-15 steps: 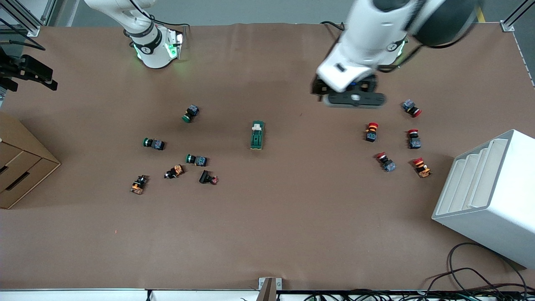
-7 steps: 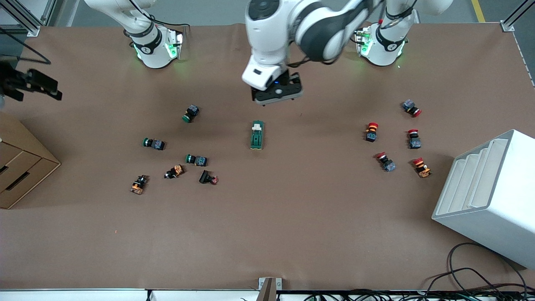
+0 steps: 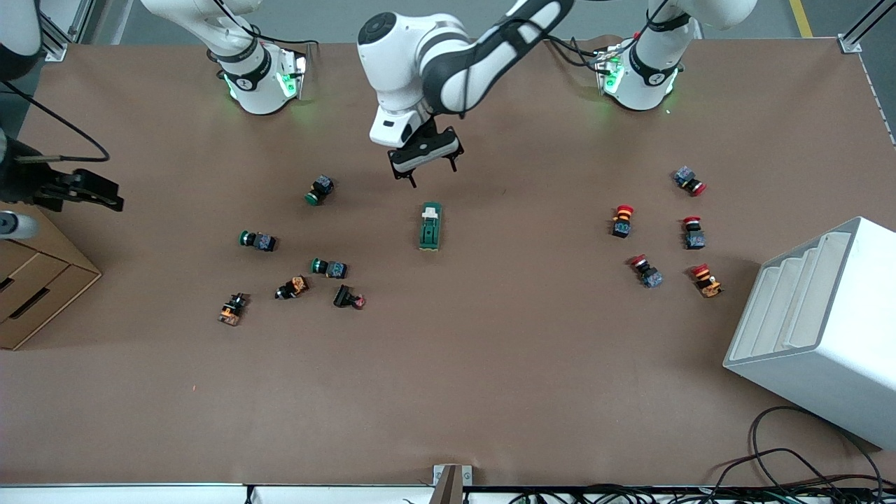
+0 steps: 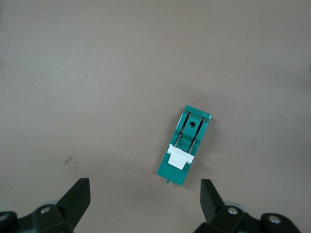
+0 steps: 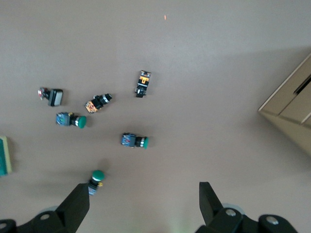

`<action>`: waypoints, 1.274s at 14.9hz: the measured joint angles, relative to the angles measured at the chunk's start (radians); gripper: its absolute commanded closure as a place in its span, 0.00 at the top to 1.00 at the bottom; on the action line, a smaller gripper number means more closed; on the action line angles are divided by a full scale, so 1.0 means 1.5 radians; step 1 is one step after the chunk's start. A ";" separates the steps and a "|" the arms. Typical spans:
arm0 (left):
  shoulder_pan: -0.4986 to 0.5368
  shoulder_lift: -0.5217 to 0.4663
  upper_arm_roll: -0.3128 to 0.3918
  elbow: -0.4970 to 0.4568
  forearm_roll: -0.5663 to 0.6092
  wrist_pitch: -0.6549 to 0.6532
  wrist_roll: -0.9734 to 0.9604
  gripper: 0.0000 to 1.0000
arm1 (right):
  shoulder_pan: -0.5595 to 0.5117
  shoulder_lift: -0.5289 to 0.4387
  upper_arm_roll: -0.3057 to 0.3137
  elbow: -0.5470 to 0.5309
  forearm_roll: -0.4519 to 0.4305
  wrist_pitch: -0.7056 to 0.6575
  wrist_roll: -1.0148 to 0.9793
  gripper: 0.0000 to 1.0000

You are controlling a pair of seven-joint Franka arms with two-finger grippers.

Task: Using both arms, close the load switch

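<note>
The load switch (image 3: 430,226), a dark-green block with a white lever piece at its end toward the bases, lies mid-table. It also shows in the left wrist view (image 4: 184,145), and its edge shows in the right wrist view (image 5: 4,162). My left gripper (image 3: 431,175) hangs open and empty over bare table beside the switch's lever end; in its wrist view (image 4: 145,199) the switch lies just ahead of the fingers (image 4: 77,199). My right gripper (image 3: 84,190) is open and empty (image 5: 143,204), high over the right arm's end of the table.
Green-capped and orange push buttons (image 3: 329,267) (image 5: 136,141) lie scattered toward the right arm's end. Red-capped buttons (image 3: 621,220) lie toward the left arm's end. A white rack (image 3: 819,329) and a cardboard box (image 3: 35,280) (image 5: 291,107) stand at the table's two ends.
My left arm has swung from over the red buttons to the middle and lowered beside the load switch. My right gripper has shifted slightly inward at the table's end.
</note>
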 measured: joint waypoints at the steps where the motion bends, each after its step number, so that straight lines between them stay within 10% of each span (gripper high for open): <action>1: -0.015 0.018 0.000 0.000 0.031 0.002 -0.034 1.00 | 0.015 0.004 0.002 -0.003 0.008 0.007 0.062 1.00; 19: -0.133 0.185 0.000 -0.109 0.583 -0.004 -0.498 0.98 | 0.356 0.125 0.009 -0.180 0.075 0.341 0.802 1.00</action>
